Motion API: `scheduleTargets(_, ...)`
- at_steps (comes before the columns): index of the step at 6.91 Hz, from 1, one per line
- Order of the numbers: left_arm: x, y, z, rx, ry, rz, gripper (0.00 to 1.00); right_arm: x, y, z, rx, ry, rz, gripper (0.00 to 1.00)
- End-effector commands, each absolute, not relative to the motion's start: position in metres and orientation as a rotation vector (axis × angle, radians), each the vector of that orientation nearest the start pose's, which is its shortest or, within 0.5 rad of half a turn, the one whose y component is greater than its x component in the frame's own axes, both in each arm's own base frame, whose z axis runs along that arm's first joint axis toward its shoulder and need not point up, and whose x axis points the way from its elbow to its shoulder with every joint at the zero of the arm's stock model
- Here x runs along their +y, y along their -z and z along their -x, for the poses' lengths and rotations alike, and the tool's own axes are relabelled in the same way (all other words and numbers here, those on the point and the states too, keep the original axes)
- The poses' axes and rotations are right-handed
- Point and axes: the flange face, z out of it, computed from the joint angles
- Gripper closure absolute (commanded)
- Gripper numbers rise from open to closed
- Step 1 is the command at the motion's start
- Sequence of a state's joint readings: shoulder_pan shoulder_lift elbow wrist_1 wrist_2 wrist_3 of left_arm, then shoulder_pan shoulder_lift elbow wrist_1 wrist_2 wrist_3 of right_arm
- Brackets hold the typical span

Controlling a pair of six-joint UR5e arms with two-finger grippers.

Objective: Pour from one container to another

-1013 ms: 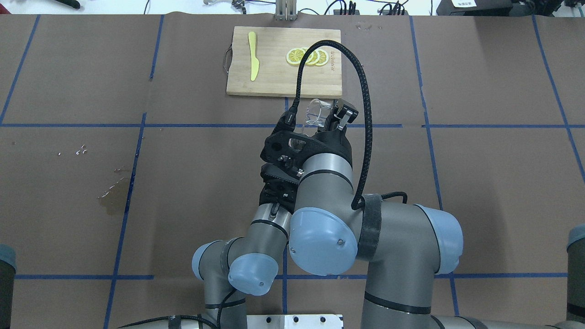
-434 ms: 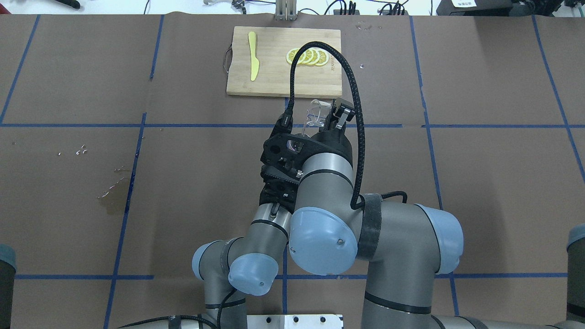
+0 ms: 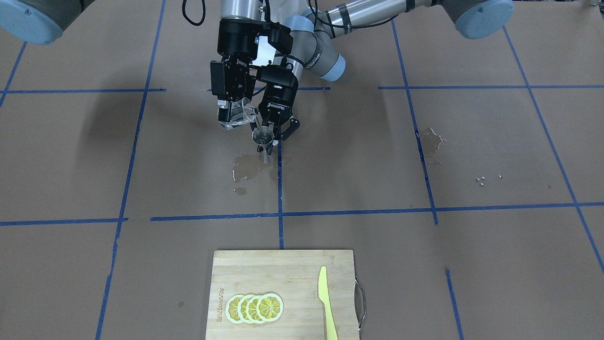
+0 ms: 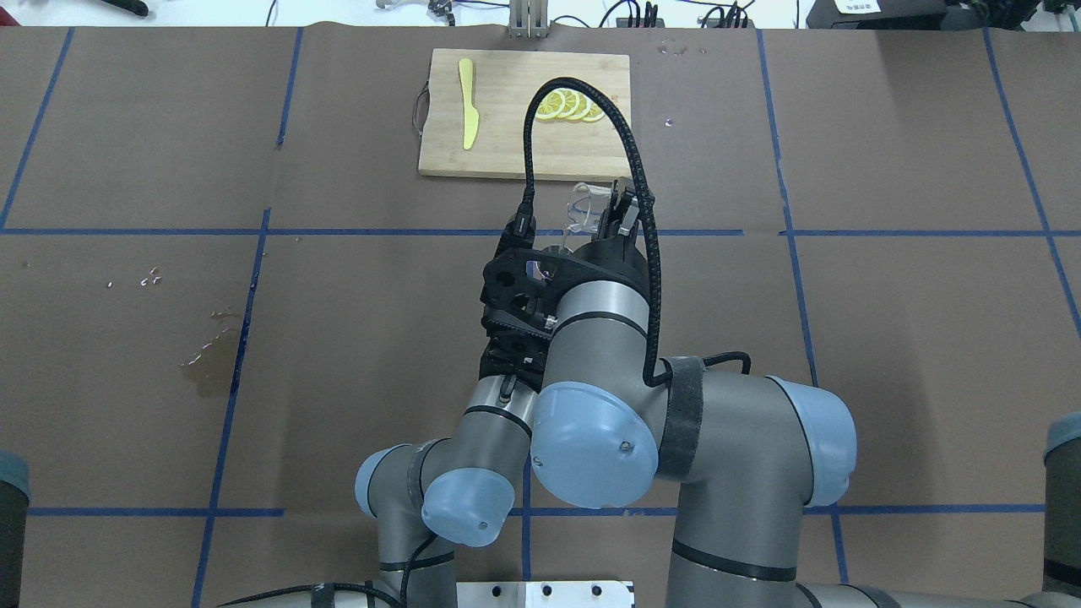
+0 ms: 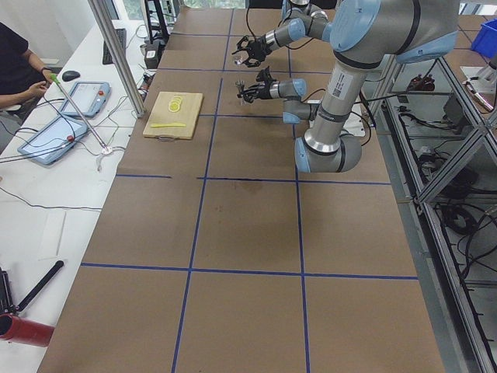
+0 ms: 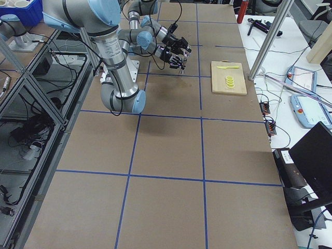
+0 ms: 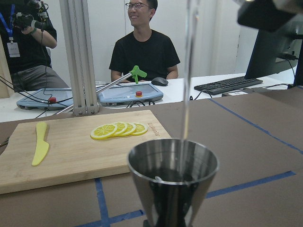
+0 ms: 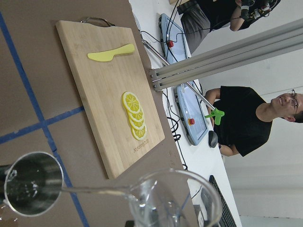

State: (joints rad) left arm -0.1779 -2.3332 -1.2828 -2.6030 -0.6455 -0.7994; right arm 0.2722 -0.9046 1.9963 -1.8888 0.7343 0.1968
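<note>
My right gripper (image 3: 232, 117) is shut on the clear glass cup (image 3: 243, 112), held above the table and tipped toward the jigger. From its lip a thin clear stream (image 7: 187, 71) falls into the silver jigger (image 3: 263, 136). My left gripper (image 3: 272, 134) is shut on the jigger and holds it upright just above the table. The right wrist view shows the cup's rim (image 8: 175, 203) close up, with the jigger's open mouth (image 8: 31, 182) to its left. From overhead the cup (image 4: 584, 211) and right gripper (image 4: 614, 215) show, while the left gripper is only partly hidden under the right arm.
A wet patch (image 3: 247, 167) lies on the brown paper under the jigger, another (image 3: 432, 139) off to the side. A bamboo cutting board (image 3: 288, 269) carries lemon slices (image 3: 255, 308) and a yellow knife (image 3: 326, 302). People sit beyond the table's far edge.
The right wrist has turned, tipping the glass cup further over. Its black cable has swung left across the cutting board. The left arm has stayed put.
</note>
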Motion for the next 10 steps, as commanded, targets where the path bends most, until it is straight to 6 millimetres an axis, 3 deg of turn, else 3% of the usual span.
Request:
scheduleTargets(1,-0.335,-0.193,-0.659,0.882,0.227,-1.262,1.00,-0.350,-0.120,0.485,0.102,0.694,-1.097,1.00)
scheduleTargets(7,-0.335,-0.194,-0.658,0.881,0.226,-1.262,1.00,-0.355,-0.119,0.481,0.126,0.723,-1.103,1.00)
scheduleTargets(10,-0.334,-0.185,-0.647,0.900,0.236,-1.269,1.00,-0.356,-0.115,0.481,-0.070,0.476,-1.140,1.00)
